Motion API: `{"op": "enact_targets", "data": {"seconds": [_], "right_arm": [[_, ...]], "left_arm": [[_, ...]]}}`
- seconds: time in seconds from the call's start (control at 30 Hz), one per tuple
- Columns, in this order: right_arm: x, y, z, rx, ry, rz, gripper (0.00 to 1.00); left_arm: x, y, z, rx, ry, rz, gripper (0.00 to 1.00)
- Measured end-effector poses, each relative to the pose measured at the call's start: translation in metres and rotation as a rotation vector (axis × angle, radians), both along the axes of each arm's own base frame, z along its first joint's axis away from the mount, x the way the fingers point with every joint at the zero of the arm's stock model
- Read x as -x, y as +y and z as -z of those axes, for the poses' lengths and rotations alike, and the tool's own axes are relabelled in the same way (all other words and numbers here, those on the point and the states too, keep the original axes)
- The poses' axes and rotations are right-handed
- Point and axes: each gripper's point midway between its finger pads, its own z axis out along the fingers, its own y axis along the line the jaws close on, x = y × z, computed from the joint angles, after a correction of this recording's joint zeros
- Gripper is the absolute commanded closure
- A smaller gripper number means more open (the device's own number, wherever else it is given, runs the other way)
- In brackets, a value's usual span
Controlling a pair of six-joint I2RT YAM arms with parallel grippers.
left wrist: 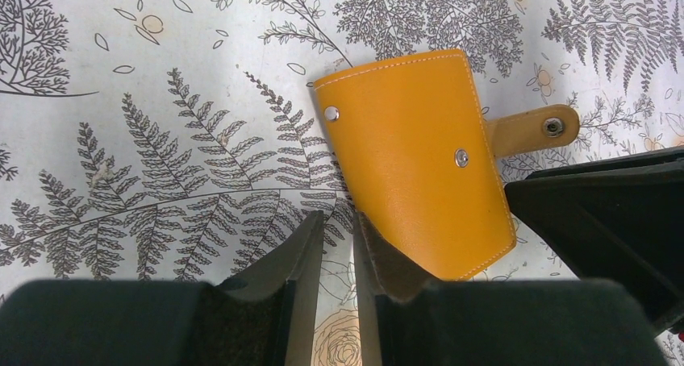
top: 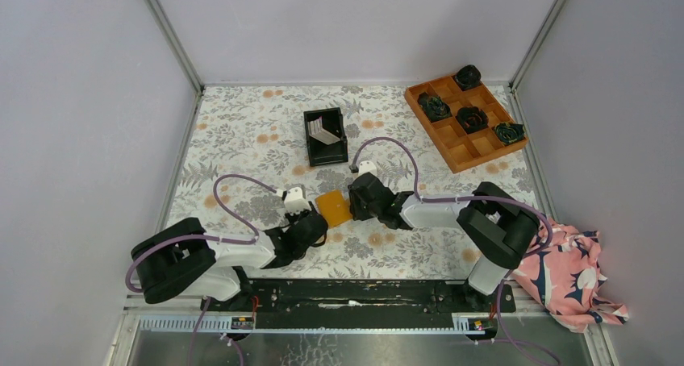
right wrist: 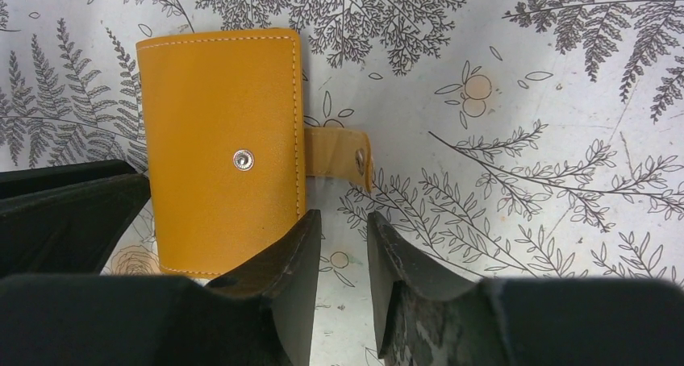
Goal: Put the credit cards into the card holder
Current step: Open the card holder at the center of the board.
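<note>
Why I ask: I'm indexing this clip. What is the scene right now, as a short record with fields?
card holder: closed, flat on the table, between both tools
strap: unsnapped, sticking out sideways
credit cards: in the black bin, farther back
left tool: jaws slightly apart, nothing between them, at the holder's corner
right tool: jaws slightly apart, nothing between them, just short of the strap
orange tray: far right, holds dark rosettes
</note>
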Motion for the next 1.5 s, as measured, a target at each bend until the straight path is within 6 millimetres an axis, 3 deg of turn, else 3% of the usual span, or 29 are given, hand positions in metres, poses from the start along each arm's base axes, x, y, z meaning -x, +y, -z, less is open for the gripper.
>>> {"op": "enact_targets", "data": {"seconds": [0.5,1.5], "right_arm": [[0.015,0.0,-0.014,-0.031,0.009,-0.025,0.65],[0.023,0.016,-0.015,-0.156,0.037,-0.035,0.65]], "left_arm": [[-0.001,0.0,0.0,0.027,-0.015,-0.004,0.73],[-0.003,0.001,0.0,0.055,-0.03,-0.009,0.74]]}}
